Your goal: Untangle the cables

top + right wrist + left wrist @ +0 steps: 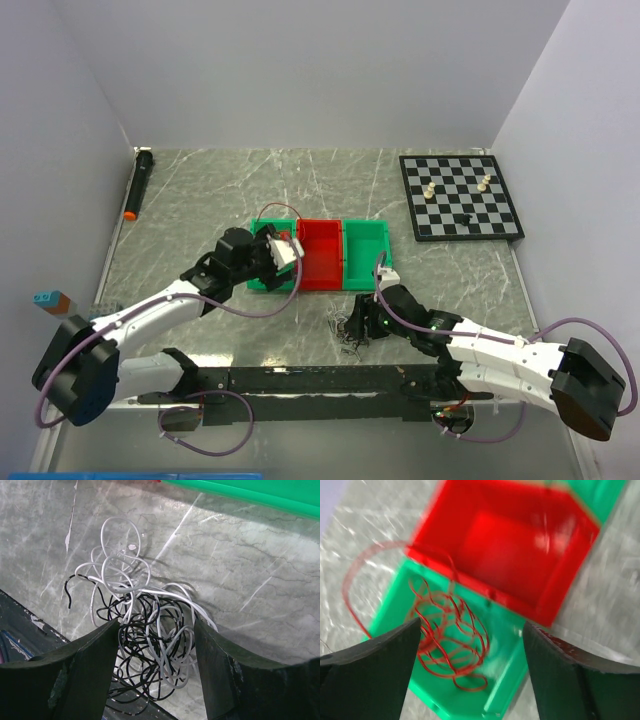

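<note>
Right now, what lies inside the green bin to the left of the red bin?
A loose bundle of red cable lies in the green bin; one loop hangs over its rim onto the table. The left gripper hides part of the bin.

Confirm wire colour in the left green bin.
Red; the wire shows best in the left wrist view, coiled in the bin.

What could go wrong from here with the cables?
1. A loop of the red cable hangs over the green bin's rim; the open left hand might snag it and drag the bundle out.
2. The open right hand straddles the black and white tangle; closing there would probably grab both colours together.
</note>
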You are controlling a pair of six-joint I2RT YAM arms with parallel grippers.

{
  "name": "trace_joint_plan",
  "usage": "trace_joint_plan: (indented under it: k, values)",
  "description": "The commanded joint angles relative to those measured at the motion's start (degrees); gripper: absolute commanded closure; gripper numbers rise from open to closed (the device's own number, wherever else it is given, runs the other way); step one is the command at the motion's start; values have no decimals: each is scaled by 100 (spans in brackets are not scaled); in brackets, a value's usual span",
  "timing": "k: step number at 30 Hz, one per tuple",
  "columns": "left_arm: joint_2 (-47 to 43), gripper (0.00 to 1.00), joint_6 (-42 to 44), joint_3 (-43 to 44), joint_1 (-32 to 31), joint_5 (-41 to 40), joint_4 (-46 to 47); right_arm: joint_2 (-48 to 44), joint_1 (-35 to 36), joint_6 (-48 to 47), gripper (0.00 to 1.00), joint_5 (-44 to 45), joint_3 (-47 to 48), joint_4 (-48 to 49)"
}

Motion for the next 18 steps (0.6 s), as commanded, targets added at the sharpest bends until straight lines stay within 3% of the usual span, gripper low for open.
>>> trace_joint_plan:
  k: [1, 3, 6, 13, 18]
  values:
    - [135, 25, 722, -241, 24, -292, 843, -84, -50, -19, 32, 6, 7, 196]
    - [153, 36, 599, -286, 24, -556, 1318, -66, -50, -19, 32, -2, -2, 223]
    - [179, 41, 344, -207, 59, -566, 1479, -14, -50, -28, 32, -11, 7, 267]
    - [276, 53, 335, -277, 77, -329, 1189, 100, -68, -89, 32, -37, 42, 284]
    - [337, 55, 396, -242, 94, -205, 846, 136, -129, -116, 32, -90, 16, 337]
